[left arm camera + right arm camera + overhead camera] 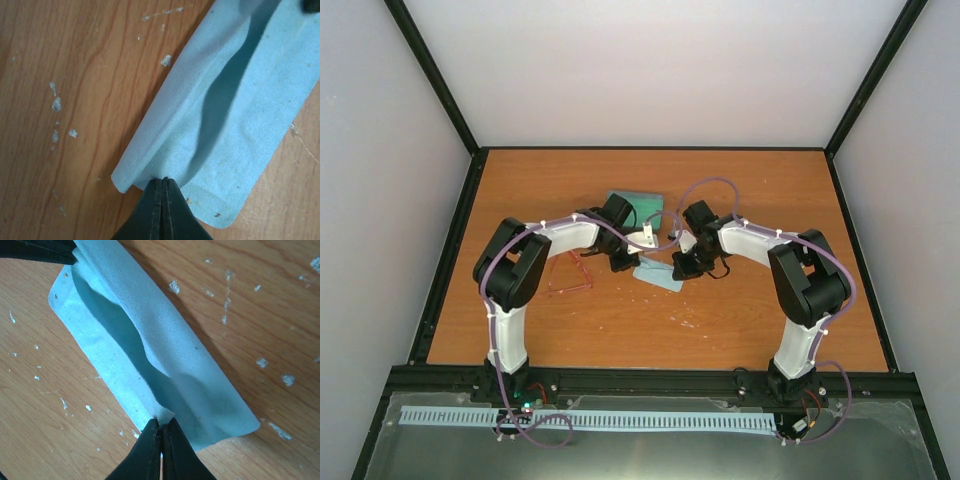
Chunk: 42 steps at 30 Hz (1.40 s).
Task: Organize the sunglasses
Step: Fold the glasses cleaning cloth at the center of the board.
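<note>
A light-blue cloth (658,275) lies mid-table, folded over lengthwise into a loose roll. My left gripper (164,181) is shut on one short end of the cloth (235,110). At the opposite end my right gripper (162,422) is shut on a pinched-up bit of the cloth (150,350). In the right wrist view the left gripper's dark fingers (45,252) show at the top left corner. The sunglasses (570,279), thin red-pink wire frames, lie on the table to the left of both grippers, untouched.
The open case (638,206) with green lining sits just behind the two wrists. The wooden table (740,320) is flecked with small white specks. Black frame posts and pale walls enclose the table on three sides.
</note>
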Available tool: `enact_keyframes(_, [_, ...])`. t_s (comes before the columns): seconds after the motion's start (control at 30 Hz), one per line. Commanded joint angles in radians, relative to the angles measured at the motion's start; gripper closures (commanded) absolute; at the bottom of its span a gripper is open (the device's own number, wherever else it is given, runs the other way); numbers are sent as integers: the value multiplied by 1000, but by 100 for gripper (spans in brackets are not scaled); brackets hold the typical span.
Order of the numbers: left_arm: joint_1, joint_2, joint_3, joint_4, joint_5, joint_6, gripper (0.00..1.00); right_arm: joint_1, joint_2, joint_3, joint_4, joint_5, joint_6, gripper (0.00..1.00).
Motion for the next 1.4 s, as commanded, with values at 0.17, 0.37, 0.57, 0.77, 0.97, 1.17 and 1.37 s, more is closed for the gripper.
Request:
enact_keyframes(0.17, [-10,-81,-23,-35,3,-40,100,7,7,18,-1,15,-9,97])
enact_keyframes(0.37, [-10,-103,-22,-42,16,-58,100,7,3,16,6,12,-6,97])
enact_keyframes(0.57, [-10,-77,-23,-47,16,-71,99,7,1,13,14,9,-2,97])
enact_keyframes(0.77, [-10,-17,-15,-28,-1,-68,98,9,15,23,14,3,-2,97])
enact_keyframes(0.97, [-10,7,-13,-21,-17,-66,89,9,25,30,8,4,-4,97])
enact_keyframes(1.17, [-10,-8,-24,-12,-30,-71,96,10,22,28,2,10,-6,97])
enact_keyframes(1.37, [-10,-22,-34,-7,-33,-78,99,10,25,26,4,9,-6,97])
